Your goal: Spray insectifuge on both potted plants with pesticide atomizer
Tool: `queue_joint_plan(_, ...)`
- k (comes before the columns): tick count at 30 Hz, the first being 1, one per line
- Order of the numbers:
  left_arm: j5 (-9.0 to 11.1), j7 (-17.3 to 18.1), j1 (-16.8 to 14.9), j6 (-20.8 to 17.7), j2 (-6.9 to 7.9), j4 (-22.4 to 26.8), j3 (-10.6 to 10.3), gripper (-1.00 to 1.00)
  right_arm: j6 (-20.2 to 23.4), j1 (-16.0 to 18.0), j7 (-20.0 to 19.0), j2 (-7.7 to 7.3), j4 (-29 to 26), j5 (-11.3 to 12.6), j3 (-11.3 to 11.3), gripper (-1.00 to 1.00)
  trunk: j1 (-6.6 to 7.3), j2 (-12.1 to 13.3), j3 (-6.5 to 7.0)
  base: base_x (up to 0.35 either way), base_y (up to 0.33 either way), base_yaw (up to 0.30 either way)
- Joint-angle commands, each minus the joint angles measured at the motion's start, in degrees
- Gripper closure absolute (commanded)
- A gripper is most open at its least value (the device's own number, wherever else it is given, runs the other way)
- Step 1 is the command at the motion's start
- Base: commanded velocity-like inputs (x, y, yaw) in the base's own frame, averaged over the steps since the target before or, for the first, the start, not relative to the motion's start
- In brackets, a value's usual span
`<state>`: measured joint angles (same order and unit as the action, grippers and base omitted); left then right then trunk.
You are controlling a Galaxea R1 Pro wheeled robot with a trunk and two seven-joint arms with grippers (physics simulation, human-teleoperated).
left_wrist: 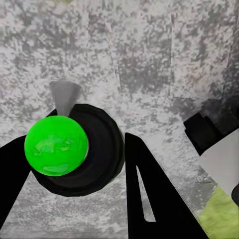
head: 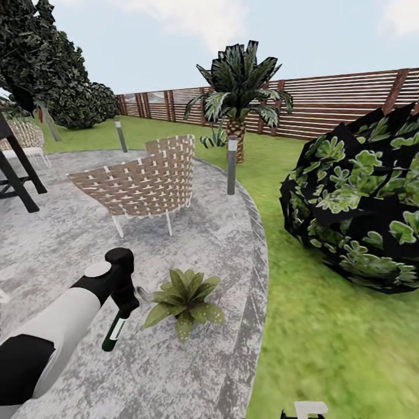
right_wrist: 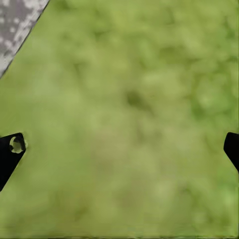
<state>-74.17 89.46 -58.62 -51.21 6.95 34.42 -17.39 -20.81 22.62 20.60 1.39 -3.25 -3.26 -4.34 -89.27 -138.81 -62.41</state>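
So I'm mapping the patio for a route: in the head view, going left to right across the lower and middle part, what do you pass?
Left arm's gripper holding the atomizer → potted plant → patio edge → lawn → large dark bush.

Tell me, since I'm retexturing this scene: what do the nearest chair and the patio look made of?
The chair looks like woven wicker, matte tan-brown strips in a basket weave, on thin pale legs, probably metal. The patio looks like stone or concrete paving: mottled grey, matte, with a banded rim where it meets the grass.
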Motion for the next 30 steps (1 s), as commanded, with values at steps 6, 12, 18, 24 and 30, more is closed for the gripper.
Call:
queue_joint_plan(6,-0.4,0.5,0.5,-0.6,0.23,0.1,-0.3,1.00,0.1,0.1,0.6,0.01,0.1,-0.3,-0.4,-1.00,0.01,0.0,-0.05,-0.005,0.336,-0.227)
queue_joint_plan(12,-0.4,0.5,1.2,-0.5,0.44,0.0,-0.3,1.00,0.1,0.1,0.6,0.01,0.1,-0.3,-0.4,-1.00,0.01,0.0,-0.05,-0.005,0.337,-0.277)
queue_joint_plan(18,-0.1,0.4,4.7,-0.4,0.81,-0.1,0.2,1.00,0.1,0.1,0.6,0.01,0.1,-0.3,-0.5,-1.00,0.01,0.0,-0.05,-0.045,0.321,-0.255)
queue_joint_plan(24,0.4,-3.3,7.4,-0.3,1.03,-0.1,0.6,1.00,0.0,0.1,0.4,-0.07,0.2,-0.4,-0.5,-1.00,0.01,0.0,-0.05,-0.003,0.049,-0.028)
queue_joint_plan(30,1.9,-7.4,7.9,0.0,0.67,-0.3,5.9,1.00,0.1,0.1,0.4,-0.08,0.2,-0.4,-0.5,-1.00,0.01,0.0,-0.05,0.000,0.009,0.000)
